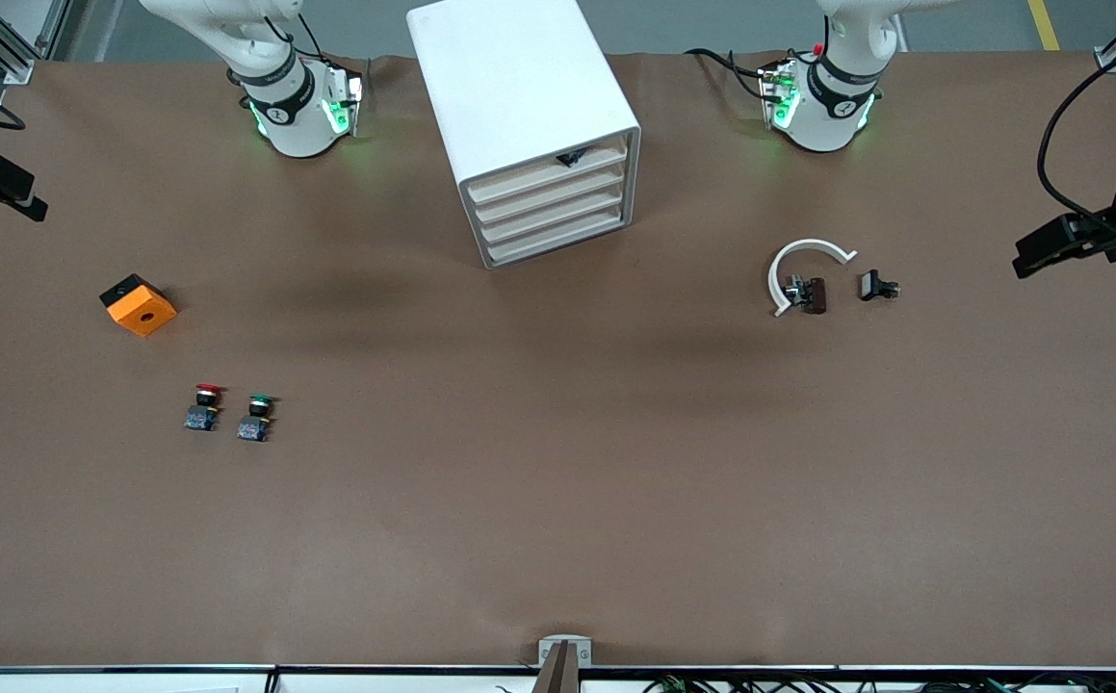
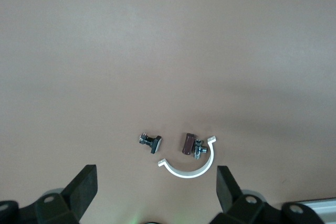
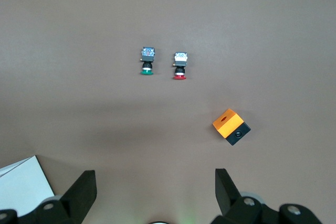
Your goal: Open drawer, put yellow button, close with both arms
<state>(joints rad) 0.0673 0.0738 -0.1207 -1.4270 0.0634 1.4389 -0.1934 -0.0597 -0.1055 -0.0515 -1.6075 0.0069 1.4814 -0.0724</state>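
From the front, the tall white box cabinet [image 1: 529, 115] stands on the brown-covered table [image 1: 558, 500] between the two arm bases, its fronts turned toward the camera, probably so both arms can reach them. Its topmost cream-fronted drawer [image 1: 543, 176] looks flush with the three below; a small dark spot sits at its upper edge, and I cannot tell what it is. The yellow push button is most likely the orange box with the black end. Toward the right arm's end lie the orange box with a round hole [image 1: 139, 305], a red-capped button [image 1: 203, 407] and a green-capped button [image 1: 257, 417]. Toward the left arm's end lie a white half-ring clip [image 1: 808, 255], a small brown block with metal fittings [image 1: 811, 295] and a small black part [image 1: 877, 286].

In the left wrist view, the left gripper [image 2: 157, 182] hangs over bare table near the half-ring, black fingers spread wide and grasping nothing.

In the right wrist view, the right gripper [image 3: 155, 182] hangs over bare table beside the cabinet's corner, fingers likewise released and empty. Both arms seem raised high, apparently to survey the table before committing.
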